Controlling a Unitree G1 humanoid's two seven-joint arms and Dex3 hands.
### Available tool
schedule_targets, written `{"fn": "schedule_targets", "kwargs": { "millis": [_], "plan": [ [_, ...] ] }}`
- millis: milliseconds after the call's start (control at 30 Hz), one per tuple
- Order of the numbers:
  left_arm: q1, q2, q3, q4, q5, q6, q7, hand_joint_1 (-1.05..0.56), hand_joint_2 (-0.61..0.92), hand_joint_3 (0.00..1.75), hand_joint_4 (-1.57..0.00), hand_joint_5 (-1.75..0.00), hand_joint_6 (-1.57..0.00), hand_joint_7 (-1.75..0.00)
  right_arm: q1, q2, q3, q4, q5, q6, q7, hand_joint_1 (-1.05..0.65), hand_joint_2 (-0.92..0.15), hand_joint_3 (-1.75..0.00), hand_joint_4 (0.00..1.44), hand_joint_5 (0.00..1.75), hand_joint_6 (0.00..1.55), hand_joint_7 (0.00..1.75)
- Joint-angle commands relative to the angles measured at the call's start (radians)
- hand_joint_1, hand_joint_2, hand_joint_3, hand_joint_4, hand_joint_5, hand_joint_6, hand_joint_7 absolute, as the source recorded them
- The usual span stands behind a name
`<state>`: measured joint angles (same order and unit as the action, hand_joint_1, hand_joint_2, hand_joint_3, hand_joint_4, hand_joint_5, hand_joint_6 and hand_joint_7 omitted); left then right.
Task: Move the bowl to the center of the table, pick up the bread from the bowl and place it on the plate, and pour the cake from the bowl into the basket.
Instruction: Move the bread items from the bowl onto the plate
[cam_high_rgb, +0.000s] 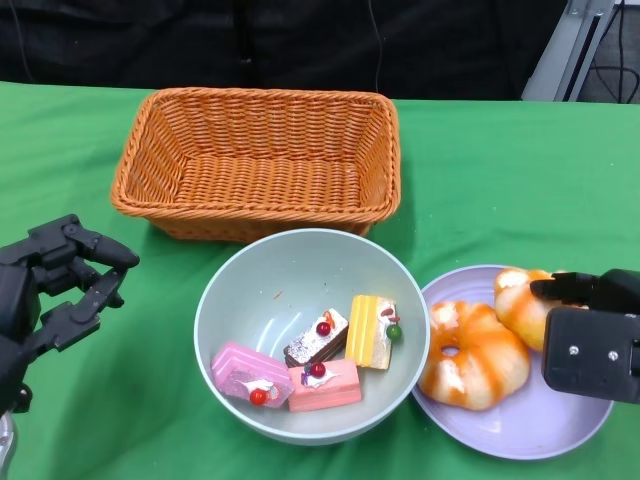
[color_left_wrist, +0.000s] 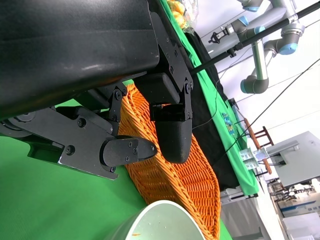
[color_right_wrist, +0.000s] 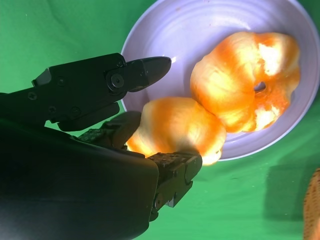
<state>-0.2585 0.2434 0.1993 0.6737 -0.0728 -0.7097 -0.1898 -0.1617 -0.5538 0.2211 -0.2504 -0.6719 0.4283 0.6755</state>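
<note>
**Bread on the plate, cakes in the bowl**

The pale green bowl (cam_high_rgb: 300, 290) sits near the middle of the green table (cam_high_rgb: 70, 150), just in front of the woven orange basket (cam_high_rgb: 255, 160), whose near wall its rim meets or overlaps in the head view. Four cake slices lie in the bowl's near half: a pink one (cam_high_rgb: 245, 372), a salmon-pink one (cam_high_rgb: 325, 385), a chocolate one (cam_high_rgb: 316, 338) and a yellow one (cam_high_rgb: 372, 330), each topped with small berries. Beside the bowl, rim to rim, is the lilac plate (cam_high_rgb: 520, 425), carrying a ring-shaped bread (cam_high_rgb: 472, 355) and a second, rounder bread (color_right_wrist: 180, 127) touching it. The right robot hand (color_right_wrist: 160, 115) has its fingers (color_right_wrist: 145, 70) around that rounder bread, one above it and others under and beside it, the bread resting at the plate's edge. The left robot hand (cam_high_rgb: 60, 285) hangs over bare cloth to the left of the bowl, well apart from it, fingers loosely curled and parted, holding nothing. The basket holds nothing visible
</note>
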Motion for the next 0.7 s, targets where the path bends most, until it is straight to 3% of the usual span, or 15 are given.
{"fn": "schedule_targets", "kwargs": {
  "millis": [33,333,700],
  "plan": [
    [-0.010,0.020,0.008,0.014,-0.008,-0.006,-0.002,-0.10,0.82,0.48,-0.81,-1.46,-0.85,-1.01,0.000,-0.013,-0.018,-0.036,0.015,0.017,0.000,-0.49,-0.92,-0.07,0.38,0.00,0.21,0.00],
    [-0.007,0.021,0.006,0.010,0.003,-0.005,0.004,-0.10,0.82,0.49,-0.82,-1.46,-0.85,-1.02,0.012,-0.030,-0.059,-0.111,0.058,0.027,-0.005,-0.51,-0.92,-0.07,0.36,0.01,0.23,0.01],
    [0.000,0.017,0.004,-0.006,0.003,0.000,0.004,-0.10,0.83,0.48,-0.81,-1.47,-0.84,-1.02,0.008,-0.054,-0.055,-0.136,0.070,0.053,0.032,-0.51,-0.92,-0.08,0.40,0.02,0.30,0.03]
  ]
}}
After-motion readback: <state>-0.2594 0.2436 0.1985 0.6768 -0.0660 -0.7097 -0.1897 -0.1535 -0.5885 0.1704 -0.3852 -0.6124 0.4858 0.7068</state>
